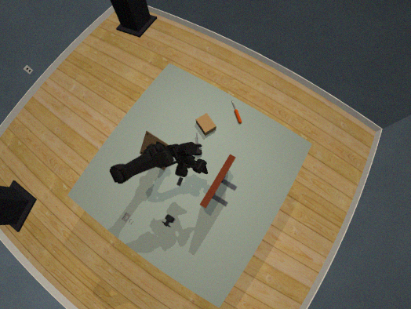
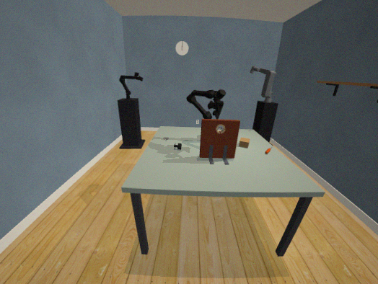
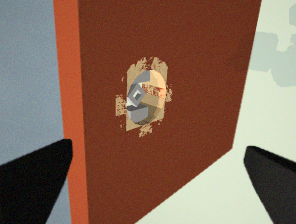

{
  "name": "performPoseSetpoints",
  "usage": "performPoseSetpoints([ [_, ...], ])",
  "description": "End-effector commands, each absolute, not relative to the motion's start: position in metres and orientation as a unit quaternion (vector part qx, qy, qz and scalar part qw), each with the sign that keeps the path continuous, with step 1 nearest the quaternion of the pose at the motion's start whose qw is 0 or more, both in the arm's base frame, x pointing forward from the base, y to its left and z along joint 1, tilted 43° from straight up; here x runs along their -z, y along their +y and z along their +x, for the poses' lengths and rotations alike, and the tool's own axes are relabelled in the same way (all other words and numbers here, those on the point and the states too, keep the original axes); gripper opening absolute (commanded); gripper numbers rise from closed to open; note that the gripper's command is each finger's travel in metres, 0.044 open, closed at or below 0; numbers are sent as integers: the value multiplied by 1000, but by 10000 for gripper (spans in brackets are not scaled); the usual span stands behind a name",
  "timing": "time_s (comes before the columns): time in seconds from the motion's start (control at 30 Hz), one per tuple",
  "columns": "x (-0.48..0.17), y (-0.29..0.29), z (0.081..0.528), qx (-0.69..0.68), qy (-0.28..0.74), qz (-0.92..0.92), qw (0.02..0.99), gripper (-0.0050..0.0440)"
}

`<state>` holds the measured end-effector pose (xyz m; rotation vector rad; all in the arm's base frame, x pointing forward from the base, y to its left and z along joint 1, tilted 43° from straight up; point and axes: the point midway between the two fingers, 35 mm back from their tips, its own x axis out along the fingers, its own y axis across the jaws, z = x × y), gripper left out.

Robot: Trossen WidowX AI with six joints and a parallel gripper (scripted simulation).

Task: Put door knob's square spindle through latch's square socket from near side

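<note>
1. Gripper [image 1: 203, 166] [image 2: 218, 114] [image 3: 160, 150]: fingers wide apart, nothing between them; facing the panel.
2. Door panel [image 1: 217, 181] [image 2: 219, 144] [image 3: 190, 75]: red-brown, upright, on two dark feet [image 2: 211, 160], mid-desk.
3. Latch [image 2: 220, 129] [image 3: 146, 97]: metallic, in the panel's round opening; square socket unfilled.
4. Knob-shaped piece [image 1: 169, 220] [image 2: 177, 146]: black, lying toward the desk's right edge, off the panel; whether it bears the square spindle, cannot tell.
5. Block [image 1: 205, 123] [image 2: 244, 143]: tan, toward the left edge.
6. Screwdriver [image 1: 238, 116] [image 2: 267, 151]: orange-handled, nearer that edge.
7. Desk [image 1: 255, 157] [image 2: 223, 180]: pale green.
</note>
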<state>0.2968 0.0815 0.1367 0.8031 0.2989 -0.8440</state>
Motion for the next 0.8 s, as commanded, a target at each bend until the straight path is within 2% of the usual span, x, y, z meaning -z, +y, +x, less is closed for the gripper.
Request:
performPoseSetpoints([
  [0.0, -135, 80, 296, 398, 143, 377, 824, 440],
  [0.77, -129, 75, 303, 398, 143, 376, 824, 440],
])
